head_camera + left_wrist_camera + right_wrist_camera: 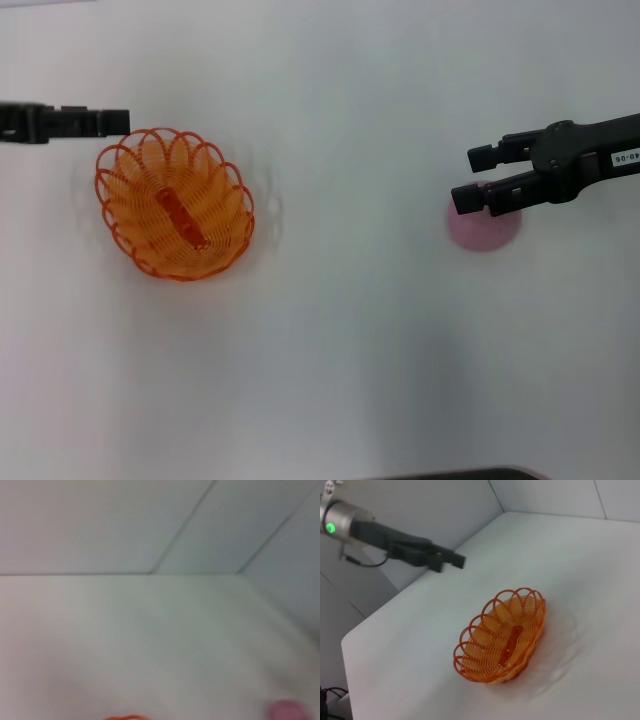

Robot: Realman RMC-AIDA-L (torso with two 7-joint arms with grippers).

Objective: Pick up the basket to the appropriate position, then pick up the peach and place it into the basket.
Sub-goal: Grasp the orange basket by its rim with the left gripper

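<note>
The orange wire basket point(175, 205) stands upright on the white table point(330, 330) at the left. It also shows in the right wrist view point(502, 637), and a sliver of its rim shows in the left wrist view point(125, 717). My left gripper point(112, 122) hovers just beyond the basket's far left rim, apart from it; it also shows in the right wrist view point(449, 561). The pale pink peach point(487, 232) lies on the table at the right, and shows in the left wrist view point(287, 711). My right gripper point(474, 178) is open and empty over the peach's far side, one finger partly covering it.
The table's left edge and corner point(350, 640) show in the right wrist view, with a grey wall behind. A dark object point(460, 474) sits at the table's near edge. Bare table lies between basket and peach.
</note>
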